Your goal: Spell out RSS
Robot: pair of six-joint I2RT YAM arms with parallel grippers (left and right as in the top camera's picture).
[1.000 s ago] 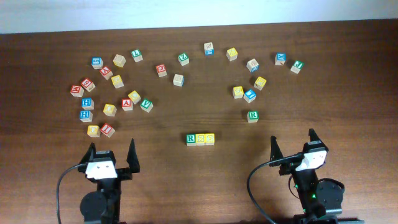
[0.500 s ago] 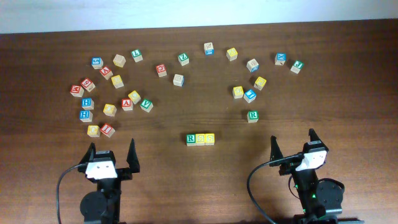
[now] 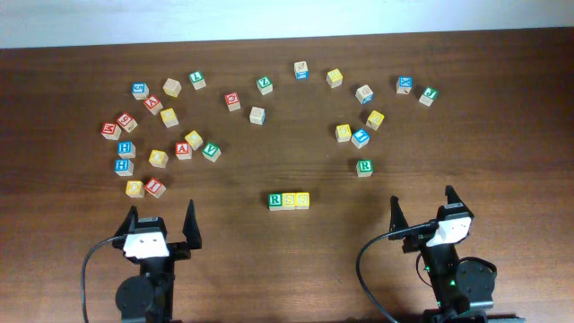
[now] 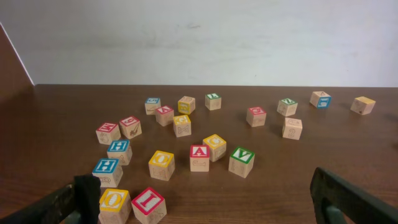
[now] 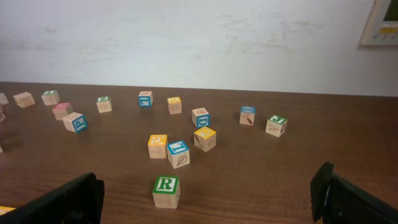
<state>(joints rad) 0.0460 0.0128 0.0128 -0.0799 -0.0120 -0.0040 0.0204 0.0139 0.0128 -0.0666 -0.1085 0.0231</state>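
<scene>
Three cubes stand side by side in a row at the table's front middle: a green R cube (image 3: 275, 199), then two yellow-faced cubes (image 3: 289, 199) (image 3: 302, 198). My left gripper (image 3: 161, 215) (image 4: 203, 182) is open and empty, near the front edge to the left of the row. To the right of the row, also near the front edge, my right gripper (image 3: 421, 203) (image 5: 207, 177) is open and empty. Neither touches any cube. A second green R cube (image 3: 364, 167) (image 5: 166, 190) stands alone just ahead of the right gripper.
Several lettered cubes lie scattered at the back left (image 3: 159, 158) (image 4: 161, 164), including a red I cube (image 4: 148, 205) and a yellow O cube (image 4: 114, 203) close to my left finger. More cubes spread across the back middle (image 3: 257, 115) and back right (image 3: 360, 137) (image 5: 178, 153).
</scene>
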